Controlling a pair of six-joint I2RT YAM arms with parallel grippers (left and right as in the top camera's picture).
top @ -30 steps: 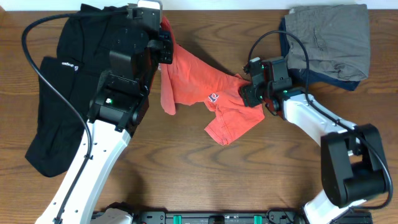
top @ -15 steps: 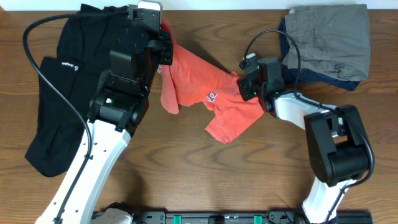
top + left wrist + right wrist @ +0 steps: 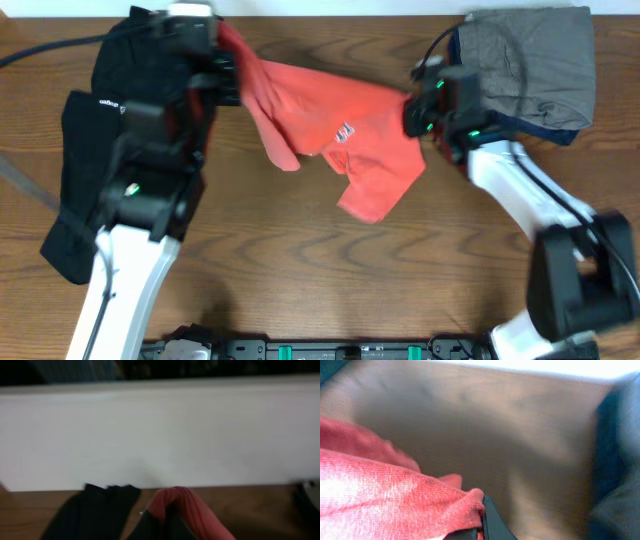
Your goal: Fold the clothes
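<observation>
Since both arms have a grip on it, the red T-shirt hangs drawn out between them across the far middle of the worktop, its printed chest patch facing up and a loose flap drooping toward the near edge. The left pincer is clamped tight on a bunched fold at the shirt's far-left end; the left wrist view shows ribbed red cloth gathered right at its tips. The right pincer is closed just as tightly on the opposite edge, and the right wrist view shows the knit pinched against a dark fingertip.

A black garment lies spread under and beside the left arm, well below the shirt's left end. A grey folded stack sits at the far right corner, just beside the right pincer.

My reading is that the shirt is light, soft and wholly limp: it will keep no shape of its own, sag wherever it is unsupported, and crease along any line of tension. The cotton knit looks grippy rather than slick, so a small pinch should hold, but thin cloth can slip out if only one layer is caught.

Better holds would be matching points, such as both shoulders or both hem corners, so the body falls flat and square. The present grips look uneven, with one on a bunch, which would likely twist the cloth when it is laid down.
</observation>
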